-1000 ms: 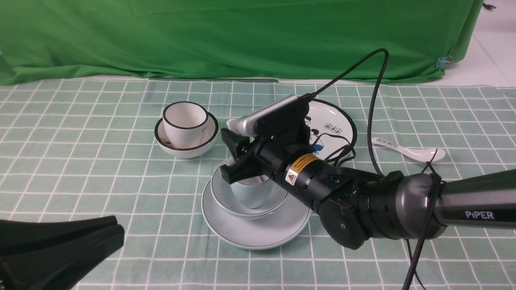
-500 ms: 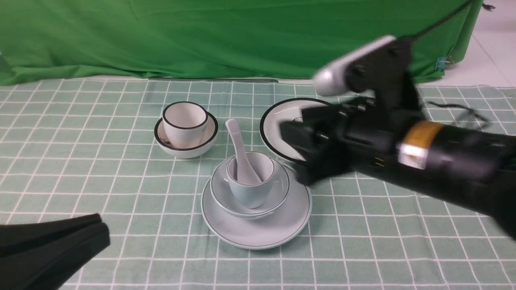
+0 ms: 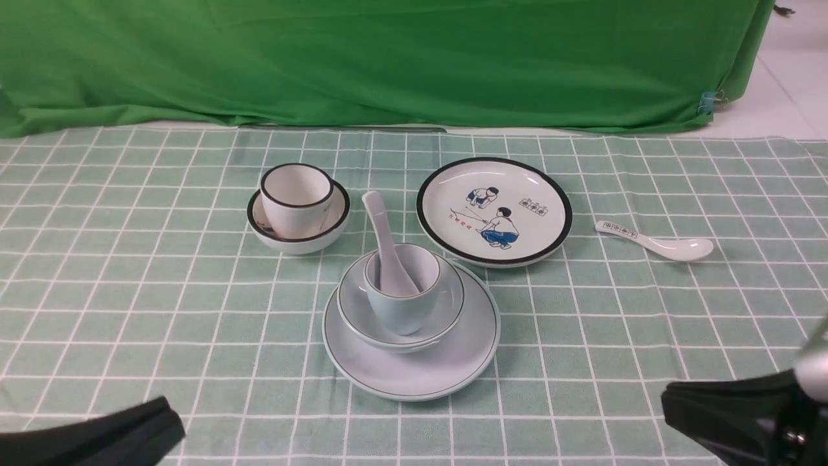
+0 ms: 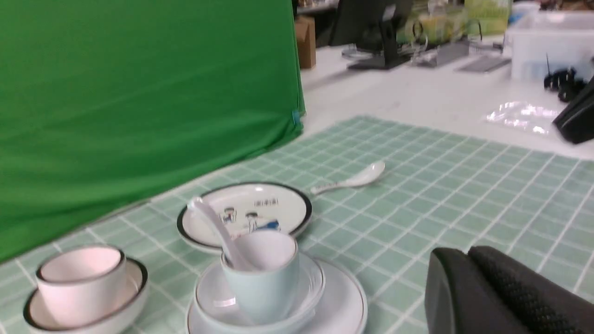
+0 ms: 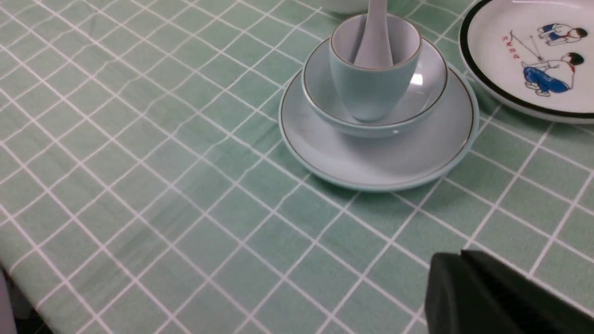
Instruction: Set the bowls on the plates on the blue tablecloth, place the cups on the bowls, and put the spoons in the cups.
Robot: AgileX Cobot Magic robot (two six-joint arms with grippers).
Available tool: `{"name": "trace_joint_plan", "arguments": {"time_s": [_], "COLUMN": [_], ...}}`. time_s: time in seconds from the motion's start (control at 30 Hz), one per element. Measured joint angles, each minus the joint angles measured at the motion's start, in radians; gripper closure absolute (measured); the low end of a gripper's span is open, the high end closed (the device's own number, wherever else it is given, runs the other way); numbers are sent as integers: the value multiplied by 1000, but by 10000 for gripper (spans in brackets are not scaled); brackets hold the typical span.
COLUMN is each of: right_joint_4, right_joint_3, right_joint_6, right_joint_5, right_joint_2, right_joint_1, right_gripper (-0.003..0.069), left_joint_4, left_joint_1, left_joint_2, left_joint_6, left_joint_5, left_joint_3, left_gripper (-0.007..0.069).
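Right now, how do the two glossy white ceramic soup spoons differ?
The plain white spoon stands in the pale blue cup, handle up; the print-handled white spoon lies flat on the checked teal tablecloth, in no cup. The first's handle is unmarked; the second's carries small dark prints. Both are glossy white ceramic.

Matte black left hand (image 4: 457, 266), pebbled pad (image 4: 529, 290)

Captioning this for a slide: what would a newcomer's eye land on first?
The finished stack, centre of the tablecloth: pale blue plate, pale blue bowl, pale blue cup, a white spoon leaning in it. Back right, the cartoon plate lies bare; back left, the black-rimmed bowl holds the black-rimmed cup, off any plate.
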Motion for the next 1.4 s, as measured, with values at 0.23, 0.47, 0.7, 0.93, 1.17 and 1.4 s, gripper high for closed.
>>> {"name": "trace_joint_plan", "arguments": {"time_s": [0.23, 0.47, 0.7, 0.93, 1.17, 1.4], "right_joint_4": [0, 17, 49, 47, 25, 22], "right_joint_3": [44, 75, 330, 533, 536, 536], "right_joint_6": [0, -81, -260, -271, -272, -268], "right_joint_5": [2, 3, -10, -96, -74, -72], "right_joint_2": [-49, -170, -451, -670, -688, -688], "right_joint_1": [0, -206, -549, -697, -716, -716], "right_gripper": [596, 621, 643, 643, 643, 629], "left_joint_4": [1, 13, 32, 35, 35, 36], "left_joint_1": [0, 0, 0, 0, 0, 0], "left_joint_2": [0, 0, 0, 0, 0, 0], "left_joint_6": [0, 0, 0, 0, 0, 0], "left_joint_5": [1, 38, 43, 43, 44, 44], "left_joint_3": [64, 72, 72, 72, 72, 72], "left_gripper": [612, 612, 612, 612, 612, 612]}}
